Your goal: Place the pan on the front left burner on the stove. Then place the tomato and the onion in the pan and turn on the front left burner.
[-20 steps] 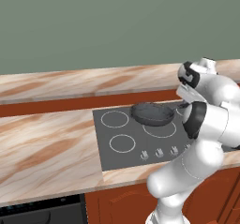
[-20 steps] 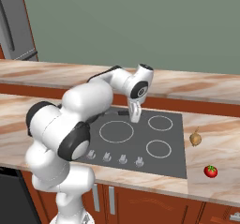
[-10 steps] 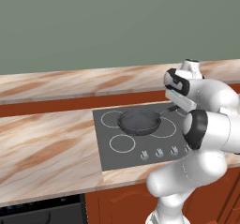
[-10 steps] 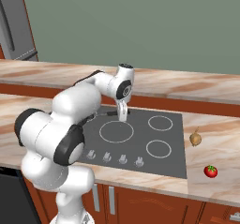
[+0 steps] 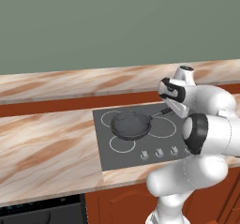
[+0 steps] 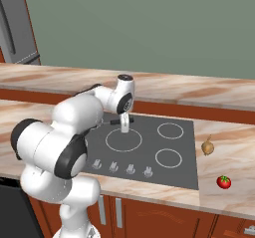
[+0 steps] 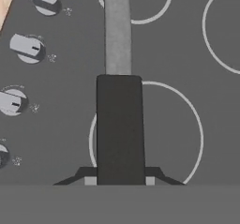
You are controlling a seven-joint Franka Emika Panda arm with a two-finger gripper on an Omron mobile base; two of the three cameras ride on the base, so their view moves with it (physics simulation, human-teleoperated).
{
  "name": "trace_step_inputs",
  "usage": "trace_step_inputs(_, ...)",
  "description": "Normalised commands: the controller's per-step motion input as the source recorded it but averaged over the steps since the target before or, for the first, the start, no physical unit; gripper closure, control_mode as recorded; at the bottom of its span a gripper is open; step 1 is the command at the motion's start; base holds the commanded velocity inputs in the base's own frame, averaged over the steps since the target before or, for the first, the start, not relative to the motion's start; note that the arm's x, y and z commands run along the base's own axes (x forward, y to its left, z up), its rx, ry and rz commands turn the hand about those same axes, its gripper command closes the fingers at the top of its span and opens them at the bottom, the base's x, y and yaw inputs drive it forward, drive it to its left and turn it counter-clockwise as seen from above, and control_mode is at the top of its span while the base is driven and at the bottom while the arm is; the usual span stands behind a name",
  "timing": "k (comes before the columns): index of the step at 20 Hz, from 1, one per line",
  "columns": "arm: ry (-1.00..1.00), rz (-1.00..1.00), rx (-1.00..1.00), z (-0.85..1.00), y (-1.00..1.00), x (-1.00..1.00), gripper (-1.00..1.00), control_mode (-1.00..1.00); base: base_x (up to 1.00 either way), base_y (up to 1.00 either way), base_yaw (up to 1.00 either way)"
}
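The dark round pan (image 5: 131,125) hangs over the left half of the stove (image 5: 106,158), covering part of the front left burner (image 5: 120,146) ring. Its black stick handle (image 7: 119,129) runs straight up from between my fingertips in the hand view. My gripper (image 5: 168,108) (image 6: 124,128) (image 7: 119,178) is shut on that handle. In the right base view my arm hides the pan's bowl. On the counter right of the stove (image 6: 187,175) lie the golden-brown onion (image 6: 207,146) and, nearer the front edge, the red tomato (image 6: 224,182).
A row of silver knobs (image 5: 159,153) (image 6: 122,168) (image 7: 26,47) runs along the stove's front edge. The larger white ring (image 6: 123,140) lies under the hand. A raised counter ledge (image 5: 70,85) runs behind the stove. A grey fridge (image 6: 12,28) stands far left.
The gripper has carried the pan by its handle from the back right of the stove leftward and forward, to the left-hand rings. The tomato and the onion have stayed put.
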Motion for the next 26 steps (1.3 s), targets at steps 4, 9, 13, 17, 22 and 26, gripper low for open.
trace_step_inputs(4,-0.04,-0.02,0.0,-0.23,0.14,0.26,1.0,-1.0,0.0,0.0,0.0)
trace_step_inputs(9,0.0,0.0,0.0,-0.34,0.12,0.2,1.0,-1.0,0.0,0.0,0.0)
trace_step_inputs(13,0.0,0.0,0.0,-0.28,0.11,0.18,1.0,-1.0,0.0,0.0,0.0)
trace_step_inputs(17,0.0,0.0,0.0,-0.35,0.09,0.05,1.0,-1.0,0.0,0.0,0.0)
trace_step_inputs(22,0.0,0.0,0.0,-0.31,0.03,0.04,1.0,-1.0,0.0,0.0,0.0)
trace_step_inputs(26,0.0,0.0,0.0,-0.2,0.04,0.1,1.0,-1.0,0.0,0.0,0.0)
